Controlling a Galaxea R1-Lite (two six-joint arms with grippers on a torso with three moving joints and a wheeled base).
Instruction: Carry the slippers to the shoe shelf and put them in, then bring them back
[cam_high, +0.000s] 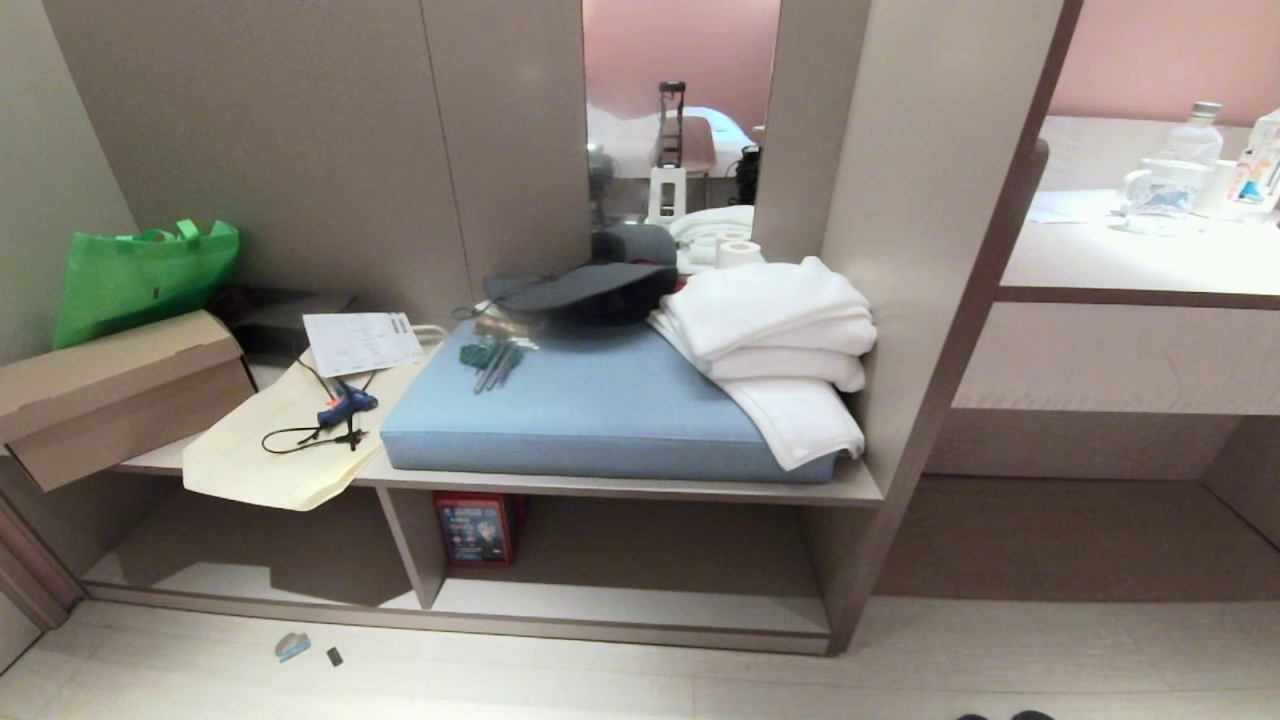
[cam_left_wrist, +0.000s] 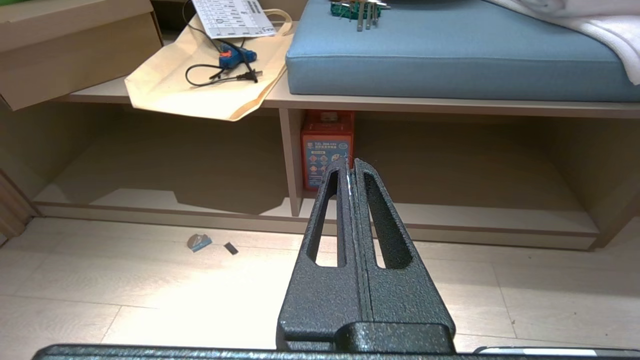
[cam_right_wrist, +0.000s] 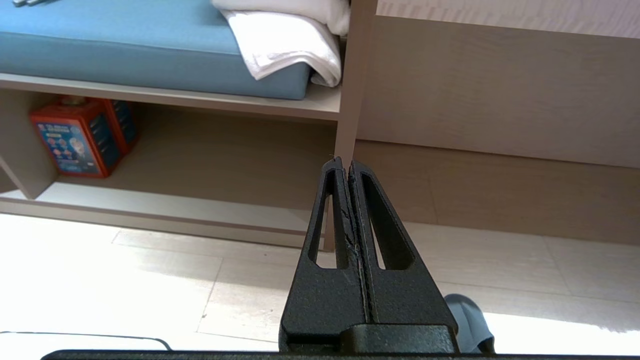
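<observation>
One grey-blue slipper (cam_right_wrist: 468, 320) lies on the pale floor, partly hidden behind my right gripper (cam_right_wrist: 346, 162), which is shut and empty. Two dark rounded tips (cam_high: 1000, 715) peek in at the head view's bottom edge. The shoe shelf (cam_high: 640, 605) is the low taupe cubby with a pale base board, straight ahead under the bench. My left gripper (cam_left_wrist: 350, 161) is also shut and empty, and it points at the shoe shelf (cam_left_wrist: 475, 215) near its divider. Neither arm shows in the head view.
A red box (cam_high: 474, 528) stands in the cubby beside the divider. On the bench lie a blue cushion (cam_high: 590, 410), white towels (cam_high: 780, 340), a dark cap (cam_high: 590, 285), a cream bag (cam_high: 270, 440) and a cardboard box (cam_high: 110, 390). Scraps (cam_high: 292, 646) litter the floor. A desk counter (cam_high: 1140, 265) is at right.
</observation>
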